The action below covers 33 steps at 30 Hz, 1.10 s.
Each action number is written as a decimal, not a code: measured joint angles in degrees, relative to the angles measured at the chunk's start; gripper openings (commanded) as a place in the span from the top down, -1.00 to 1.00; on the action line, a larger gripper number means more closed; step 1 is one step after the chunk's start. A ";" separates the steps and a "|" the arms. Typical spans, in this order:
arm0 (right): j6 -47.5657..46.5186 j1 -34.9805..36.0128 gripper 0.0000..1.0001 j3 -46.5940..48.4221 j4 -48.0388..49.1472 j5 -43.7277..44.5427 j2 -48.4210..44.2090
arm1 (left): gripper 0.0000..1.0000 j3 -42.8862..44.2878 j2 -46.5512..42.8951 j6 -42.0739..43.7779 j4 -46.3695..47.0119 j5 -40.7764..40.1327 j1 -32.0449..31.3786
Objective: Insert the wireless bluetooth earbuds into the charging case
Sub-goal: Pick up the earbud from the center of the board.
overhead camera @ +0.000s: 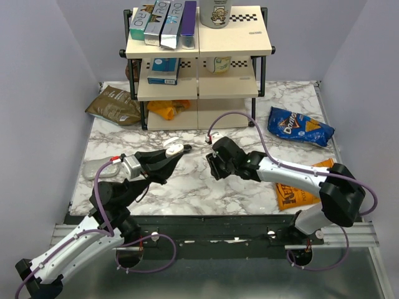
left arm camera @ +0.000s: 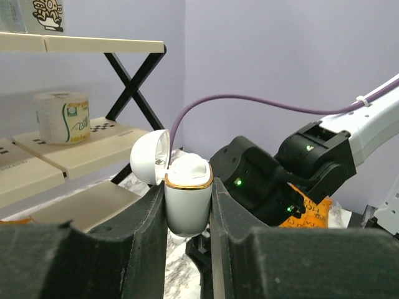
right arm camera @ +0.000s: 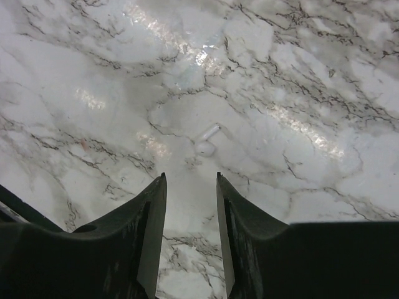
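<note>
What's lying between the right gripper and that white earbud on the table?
Nothing but bare marble table. In the right wrist view, the earbud lies just ahead of the open right gripper, with only tabletop between them.

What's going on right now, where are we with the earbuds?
The left arm holds the white charging case clamped in its jaws, off the table, with the lid flipped open. The right arm points down at the marble table with its jaws open and empty. One white earbud lies loose on the table just ahead of them, not yet picked up. Whether a bud already sits in the case I cannot tell.
</note>
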 measured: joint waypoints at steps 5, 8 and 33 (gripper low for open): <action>4.15 0.00 0.08 -1.33 2.80 -0.28 3.76 | 1.00 -0.59 0.33 -1.22 0.02 0.07 0.00; 6.43 0.00 0.07 -1.75 3.50 -0.26 5.22 | 1.00 -0.96 0.72 -2.03 0.11 0.09 0.00; 0.07 0.00 0.53 -0.42 5.42 5.64 13.31 | 1.00 -1.51 1.73 -3.67 0.11 0.39 0.00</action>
